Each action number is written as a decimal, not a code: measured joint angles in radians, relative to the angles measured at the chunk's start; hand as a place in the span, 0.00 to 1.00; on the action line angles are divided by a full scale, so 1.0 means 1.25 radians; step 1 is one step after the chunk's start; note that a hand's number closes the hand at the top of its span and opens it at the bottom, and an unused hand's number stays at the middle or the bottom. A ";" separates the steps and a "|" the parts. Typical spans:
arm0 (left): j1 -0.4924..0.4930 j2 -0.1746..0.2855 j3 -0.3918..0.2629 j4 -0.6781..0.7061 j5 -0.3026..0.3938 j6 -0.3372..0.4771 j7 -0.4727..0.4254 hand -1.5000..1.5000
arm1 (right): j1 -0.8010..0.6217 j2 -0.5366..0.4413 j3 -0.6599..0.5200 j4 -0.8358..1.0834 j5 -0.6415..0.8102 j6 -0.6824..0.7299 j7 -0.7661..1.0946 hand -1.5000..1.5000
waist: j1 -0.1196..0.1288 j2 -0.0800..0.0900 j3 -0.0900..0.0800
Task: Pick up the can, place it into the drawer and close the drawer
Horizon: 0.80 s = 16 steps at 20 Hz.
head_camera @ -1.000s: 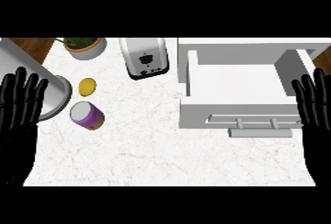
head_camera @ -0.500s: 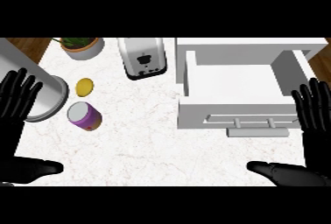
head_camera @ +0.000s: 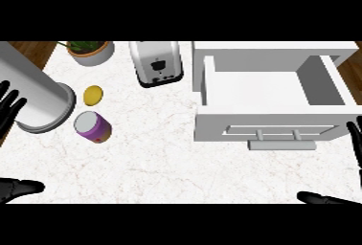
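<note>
Though checked against a second ago, no change to can (head_camera: 93, 127): sitting toward counter's left edge, just beside grey cylinder (head_camera: 39, 105), front of a small yellow thing (head_camera: 93, 94), untouched. Drawer (head_camera: 272, 86) at right back corner, pulled open as before. Only change: both hands drawn outward toward counter's side edges, thumbs now poking in along front edge. Reads as pick-up not started, likely settling into a start pose; reach for can presumably next. Left hand (head_camera: 8, 107) at left edge, fingers straight and pointing toward the back, open, holding nothing, farther from can than before and apart from it. Right hand (head_camera: 354, 139) at right edge just beside drawer handle (head_camera: 283, 143), mostly cut off, fingers straight, open, empty
</note>
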 measured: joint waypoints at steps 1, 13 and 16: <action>0.002 0.007 0.010 -0.015 0.013 -0.002 0.019 0.00 | 0.018 0.000 -0.005 -0.015 -0.008 0.008 0.004 0.00 | 0.000 0.000 0.000; 0.032 0.011 0.118 -0.031 0.152 -0.026 0.110 0.00 | 0.086 -0.025 -0.123 -0.019 -0.121 0.111 -0.028 0.00 | 0.000 0.000 0.000; 0.015 0.004 0.121 -0.017 0.187 -0.009 0.143 0.00 | 0.098 -0.029 -0.146 -0.004 -0.142 0.140 -0.050 0.00 | -0.001 0.000 0.000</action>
